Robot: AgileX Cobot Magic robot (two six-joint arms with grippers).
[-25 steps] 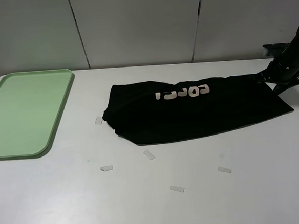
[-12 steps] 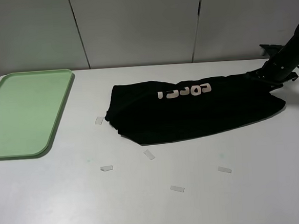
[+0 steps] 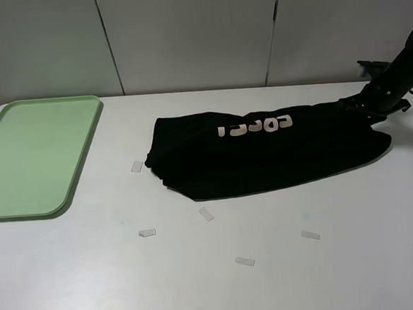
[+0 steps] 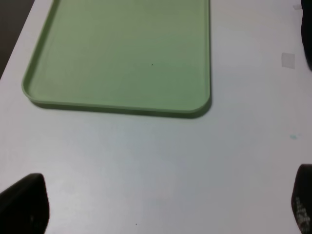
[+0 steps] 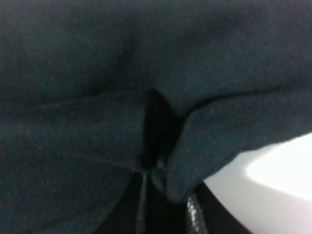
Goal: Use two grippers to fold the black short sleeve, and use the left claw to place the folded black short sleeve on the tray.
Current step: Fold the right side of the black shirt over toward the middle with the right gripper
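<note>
The black short sleeve lies as a long folded band across the middle of the table, its pale letters upside down near the far edge. My right gripper is at the band's far right corner, shut on the cloth. In the right wrist view the dark fabric bunches into a pinched fold between the jaws. My left gripper is open over bare table just short of the tray. It does not show in the exterior high view. The pale-green tray sits at the far left with nothing on it.
Several small pale tape strips lie on the white table around the shirt, one near its front edge, one further left and one to the right. A grey panelled wall stands behind the table.
My right gripper closed from open onto the shirt's far right corner and shifted slightly. The shirt's right end drew in toward the left. The left arm stayed still.
</note>
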